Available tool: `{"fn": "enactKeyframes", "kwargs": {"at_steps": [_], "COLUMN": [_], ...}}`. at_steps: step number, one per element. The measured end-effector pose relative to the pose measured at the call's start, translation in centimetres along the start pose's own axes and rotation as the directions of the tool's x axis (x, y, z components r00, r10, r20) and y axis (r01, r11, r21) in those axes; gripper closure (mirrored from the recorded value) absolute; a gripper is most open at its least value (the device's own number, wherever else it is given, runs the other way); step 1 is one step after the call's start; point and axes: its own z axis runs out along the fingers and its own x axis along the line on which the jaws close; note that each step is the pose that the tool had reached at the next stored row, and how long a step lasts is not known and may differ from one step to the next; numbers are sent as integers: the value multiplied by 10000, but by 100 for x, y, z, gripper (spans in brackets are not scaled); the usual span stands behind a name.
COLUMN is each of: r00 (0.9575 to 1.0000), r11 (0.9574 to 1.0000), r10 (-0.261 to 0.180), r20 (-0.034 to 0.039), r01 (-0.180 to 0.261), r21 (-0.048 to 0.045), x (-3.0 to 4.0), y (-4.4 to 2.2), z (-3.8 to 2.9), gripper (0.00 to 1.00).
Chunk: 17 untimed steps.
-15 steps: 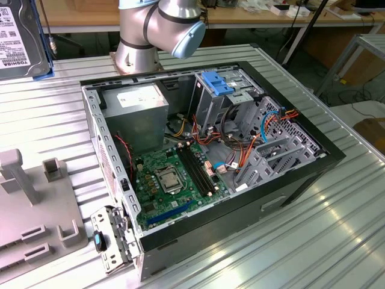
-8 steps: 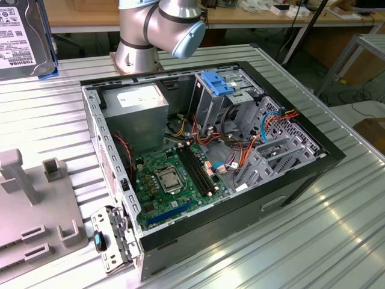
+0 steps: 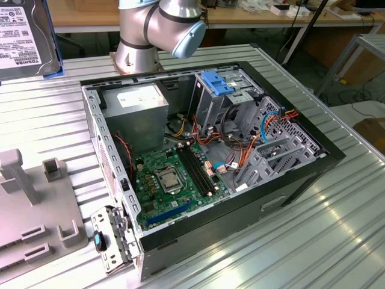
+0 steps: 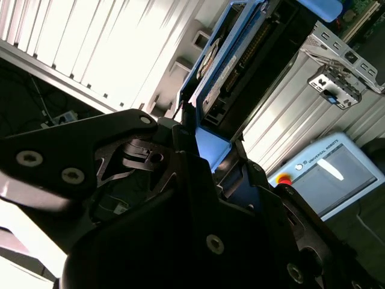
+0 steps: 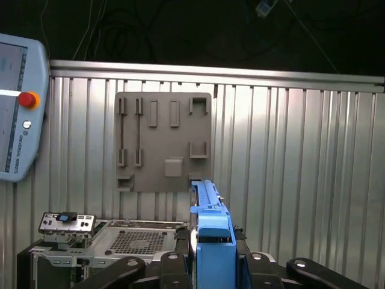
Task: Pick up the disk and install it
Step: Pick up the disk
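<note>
We are in a robotics lab or workshop. An industrial robot arm [image 3: 157, 27] stands on a ribbed aluminium table [image 3: 337, 235], and on that table lies an opened desktop computer case [image 3: 295, 189] with its motherboard [image 3: 174, 180] bare. A grey slotted fixture plate [image 5: 165, 120] rests beside it, and a teach pendant [image 5: 15, 114] with a red stop button sits near the table. Behind, we see wooden workbenches [image 3: 258, 15] and loose cables [image 3: 355, 90].

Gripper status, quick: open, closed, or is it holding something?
Gripper: closed, holding the disk.
</note>
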Motion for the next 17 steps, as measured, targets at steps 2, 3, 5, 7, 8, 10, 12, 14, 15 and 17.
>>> {"fn": "enactKeyframes", "kwargs": {"at_steps": [2,3,5,7,8,10,12,14,15,17], "r00": [10000,10000,10000,10000,10000,10000,10000,10000,10000,10000], "r11": [10000,10000,10000,10000,10000,10000,10000,10000,10000,10000], "r10": [0,0,-1,-1,-1,-1,-1,-1,-2,-2], "r20": [-1,0,-1,-2,-2,-2,-3,-3,-3,-4], "r01": [0,0,1,1,1,1,1,1,2,2], "r21": [9,14,23,35,39,54,65,73,79,88], "x": [0,0,1,1,2,2,3,3,3,3], "y": [-11,-15,-25,-37,-40,-53,-63,-70,-75,-84], "z": [0,1,1,1,1,2,3,3,3,3], "gripper": [63,63,63,63,63,63,63,63,63,63]}}
